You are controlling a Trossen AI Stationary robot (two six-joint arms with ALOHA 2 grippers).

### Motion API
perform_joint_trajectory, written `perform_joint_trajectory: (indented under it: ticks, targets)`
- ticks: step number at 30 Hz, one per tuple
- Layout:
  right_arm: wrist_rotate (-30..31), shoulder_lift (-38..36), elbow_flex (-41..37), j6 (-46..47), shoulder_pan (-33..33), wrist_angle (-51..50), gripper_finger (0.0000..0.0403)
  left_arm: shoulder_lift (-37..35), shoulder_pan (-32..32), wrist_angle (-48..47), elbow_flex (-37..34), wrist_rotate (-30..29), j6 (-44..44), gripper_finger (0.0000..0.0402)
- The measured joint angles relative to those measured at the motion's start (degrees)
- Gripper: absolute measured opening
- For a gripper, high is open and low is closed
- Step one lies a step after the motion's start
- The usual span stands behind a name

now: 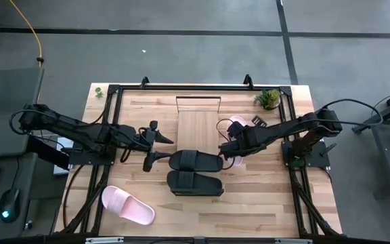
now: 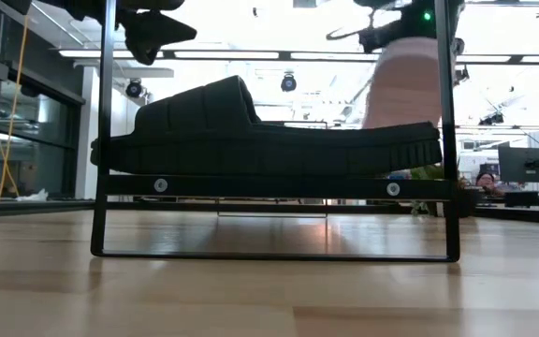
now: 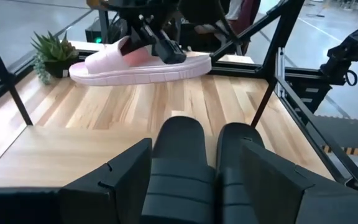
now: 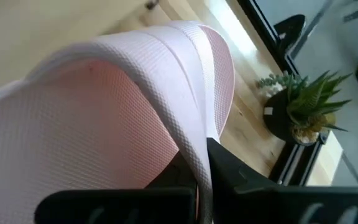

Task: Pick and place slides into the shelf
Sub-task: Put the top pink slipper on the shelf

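Observation:
Two black slides (image 1: 195, 171) lie side by side, sole down, at the near end of the light-wood shelf (image 1: 198, 125). In the low view one black slide (image 2: 269, 140) rests on the black frame's bar. My left gripper (image 1: 153, 144) is open just left of them; in its wrist view the black slides (image 3: 197, 155) show between its fingers, untouched. My right gripper (image 1: 230, 146) is shut on a pink slide (image 1: 235, 129) above the shelf's right edge. A second pink slide (image 1: 127, 205) lies sole down on the table, near left. My right gripper (image 4: 197, 180) pinches the pink slide's wide strap (image 4: 191, 143) at its edge, one finger (image 4: 241, 177) outside it and one under it. It comes from above (image 3: 160, 43). The slide (image 3: 142, 62) is lifted clear over the shelf, roughly level.
A small potted plant (image 1: 269, 99) stands at the far right corner, with a small dark object (image 1: 258, 121) beside it. Black frame posts (image 2: 106, 122) and rails border the table. Bare plank tabletop (image 1: 249, 210) lies near right.

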Motion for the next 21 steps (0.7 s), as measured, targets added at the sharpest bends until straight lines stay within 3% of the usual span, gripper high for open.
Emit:
perform_joint_trajectory:
  ticks: [7, 11, 21]
  targets:
    - [0.31, 0.0, 5.53, -1.39, -1.61, -1.39, 0.0, 0.21, -0.01, 0.73, 0.0, 0.17, 2.61, 0.0223]
    - [-3.23, 0.0, 8.78, -4.52, -3.5, -1.39, 0.0, 0.21, -0.67, 1.08, 0.0, -0.4, 7.28, 0.0223]
    - [-11.54, 0.0, 16.53, -8.0, -8.29, -1.66, 0.0, 0.21, -10.14, 2.11, 1.64, -15.61, 23.88, 0.0223]
